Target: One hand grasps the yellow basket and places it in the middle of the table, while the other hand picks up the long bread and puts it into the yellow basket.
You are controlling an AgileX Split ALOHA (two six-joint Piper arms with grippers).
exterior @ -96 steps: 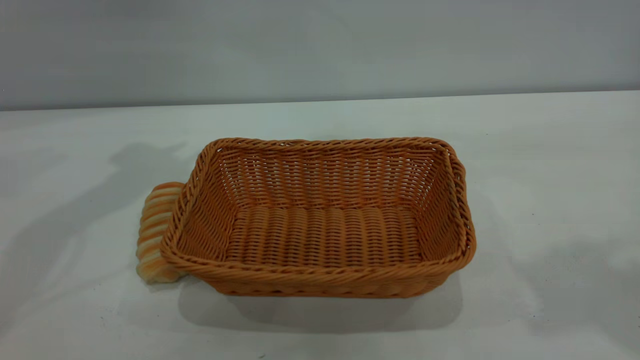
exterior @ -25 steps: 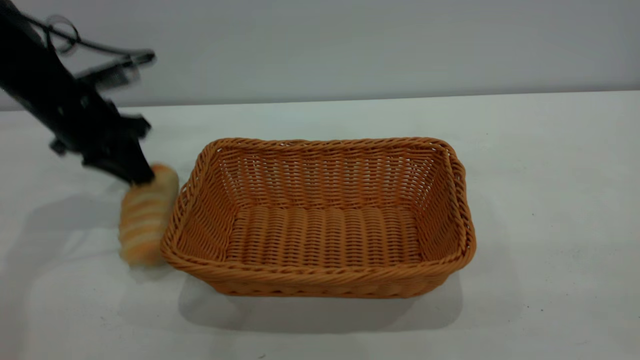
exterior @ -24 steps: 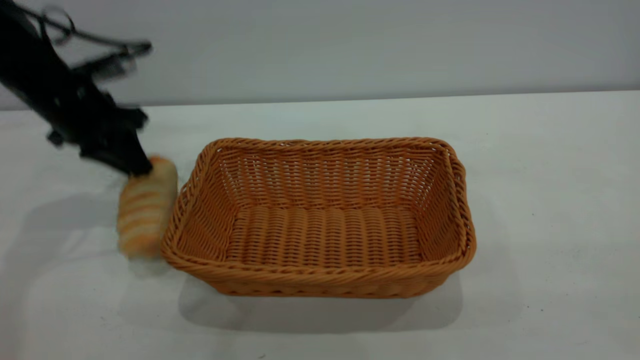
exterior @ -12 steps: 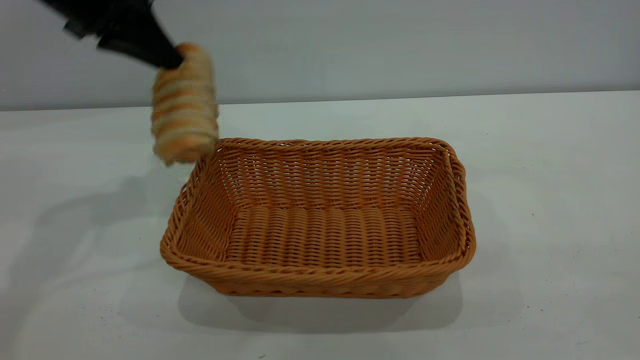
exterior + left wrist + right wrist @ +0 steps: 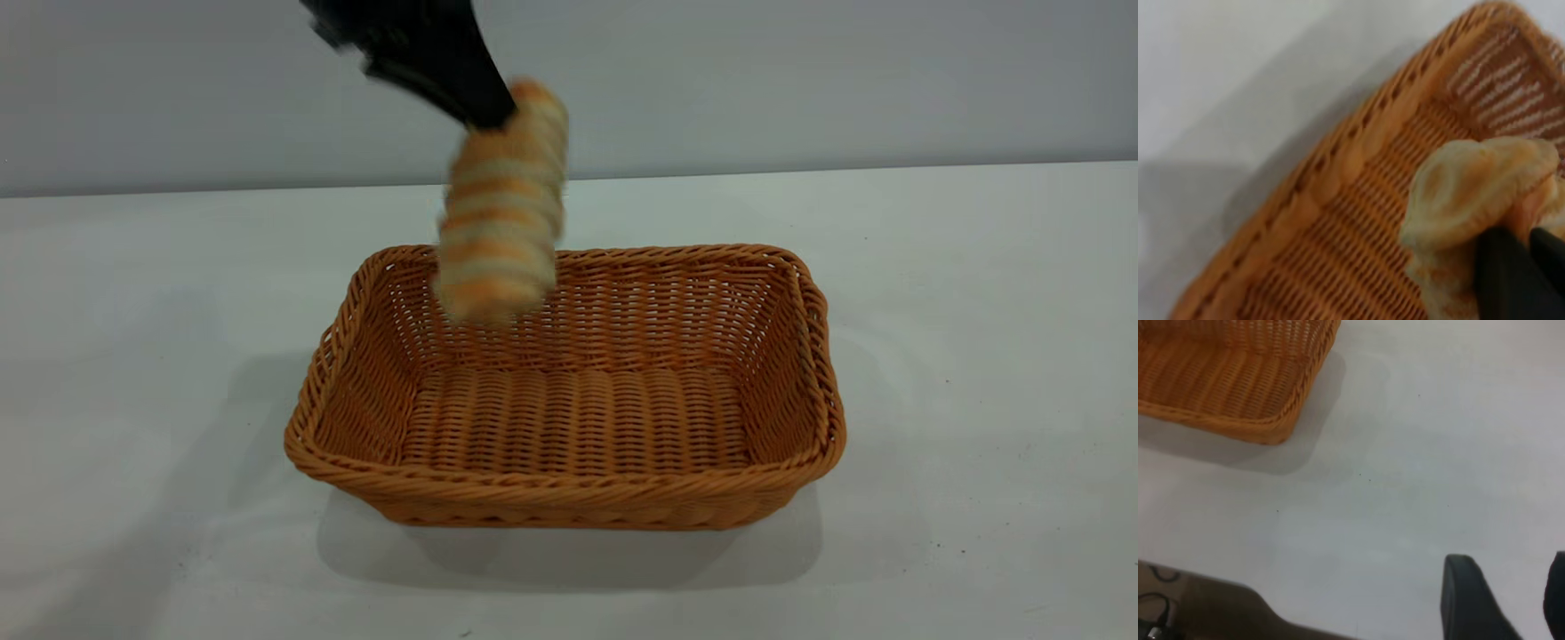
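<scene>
The yellow basket [image 5: 569, 391] is a large orange-tan woven rectangle standing in the middle of the white table [image 5: 978, 356], and it holds nothing. My left gripper [image 5: 498, 111] comes in from the top and is shut on the upper end of the long bread [image 5: 502, 204]. The striped loaf hangs end-down above the basket's back left part, clear of the rim. In the left wrist view the bread [image 5: 1478, 193] sits between the black fingers [image 5: 1505, 280] over the basket's wall [image 5: 1358, 153]. My right gripper [image 5: 1503, 600] is open and empty over bare table, apart from the basket's corner [image 5: 1271, 420].
A grey wall [image 5: 800, 80] runs behind the table. The right wrist view shows the table's edge and a dark floor with a cable [image 5: 1158, 613] beyond it.
My left gripper took hold of the bread beside the basket's left side, lifted it high and carried it right, from outside the rim to above the basket. The basket has not moved.
</scene>
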